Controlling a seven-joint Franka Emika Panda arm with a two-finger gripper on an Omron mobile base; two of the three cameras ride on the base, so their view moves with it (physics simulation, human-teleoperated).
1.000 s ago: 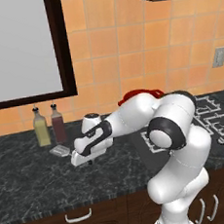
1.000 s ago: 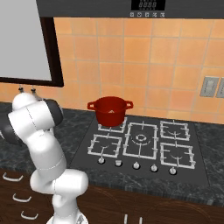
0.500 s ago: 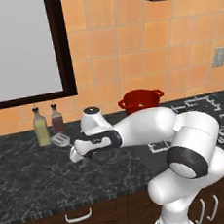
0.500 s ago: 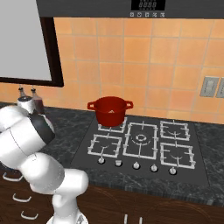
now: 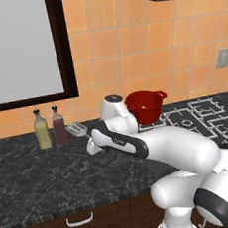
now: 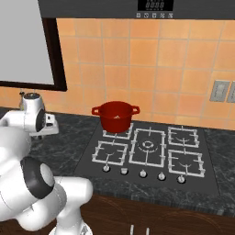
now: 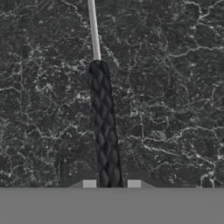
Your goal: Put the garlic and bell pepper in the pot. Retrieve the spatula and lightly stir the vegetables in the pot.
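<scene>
The gripper point(image 7: 111, 186) is closed on the spatula point(image 7: 103, 127), its two pale finger tips pressed against either side of the dark ridged handle near that handle's end. In the hand view the handle runs up the middle and gives way to a thin silver shank that leaves the top edge, over the black speckled counter point(image 7: 175, 109). In the left base view the spatula's slotted silver head point(image 5: 77, 129) shows toward the back edge of the counter, just beside a dark red bottle point(image 5: 59, 125) and a yellow bottle point(image 5: 41, 129) that stand against the tiled wall. The arm's wrist lies low over the counter next to it. The red pot point(image 6: 115, 115) sits on the back left burner of the stove point(image 6: 151, 151), well apart from the spatula; what is inside it cannot be made out
</scene>
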